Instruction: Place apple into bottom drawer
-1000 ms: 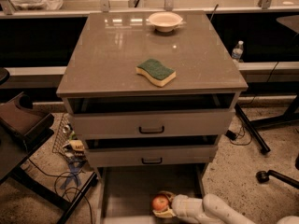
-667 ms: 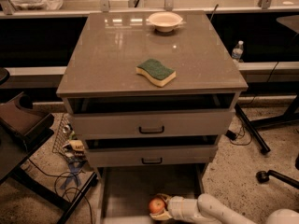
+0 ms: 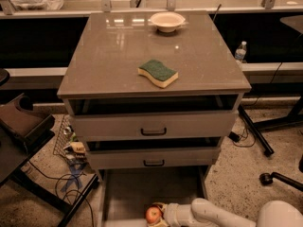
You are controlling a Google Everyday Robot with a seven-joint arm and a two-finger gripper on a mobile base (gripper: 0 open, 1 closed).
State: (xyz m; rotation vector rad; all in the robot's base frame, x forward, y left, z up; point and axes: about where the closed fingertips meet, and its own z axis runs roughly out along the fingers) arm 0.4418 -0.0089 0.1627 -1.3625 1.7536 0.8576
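The red-orange apple [image 3: 153, 215] is low over the floor of the open bottom drawer [image 3: 128, 193], near its front middle. My gripper [image 3: 158, 215] reaches in from the lower right on a white arm [image 3: 213, 214] and is shut on the apple. I cannot tell whether the apple touches the drawer floor. The two upper drawers with black handles [image 3: 153, 132] are slightly pulled out above it.
A green and yellow sponge [image 3: 158, 73] and a white bowl [image 3: 166, 21] lie on the cabinet top. A wire basket with clutter and cables [image 3: 71, 150] is on the floor at the left. A chair base [image 3: 279, 176] and a water bottle [image 3: 240, 51] are at the right.
The gripper and apple have shifted slightly left and lower inside the bottom drawer. Nothing else has moved.
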